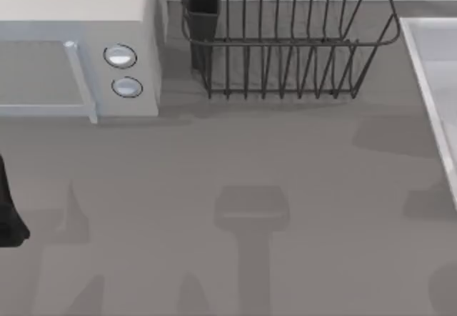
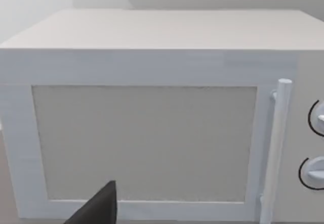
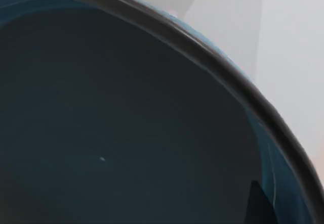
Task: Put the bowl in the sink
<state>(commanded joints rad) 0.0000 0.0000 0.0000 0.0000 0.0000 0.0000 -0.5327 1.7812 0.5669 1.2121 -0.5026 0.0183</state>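
Grey table point(image 1: 214, 159) | sink point(image 1: 435, 80) right edge | bowl point(image 3: 111, 123) close to right hand | hand states: cannot tell

The microwave point(image 1: 78, 45) stands at the back left of the table point(image 1: 235, 259), with its door point(image 1: 39, 73) facing the front. The handle point(image 1: 80, 80) is at the right side of the door, and the two knobs point(image 1: 121, 56) are right of the handle, one above the other. The dish rack point(image 1: 285, 38) stands right of the microwave, at the back, near it but apart. The sink point(image 1: 435, 88) is at the right edge of the table, right of the rack. The left arm point(image 1: 8, 209) is at the left edge, in front of the microwave. In the right wrist view the bowl point(image 3: 126, 123) is very near the camera.
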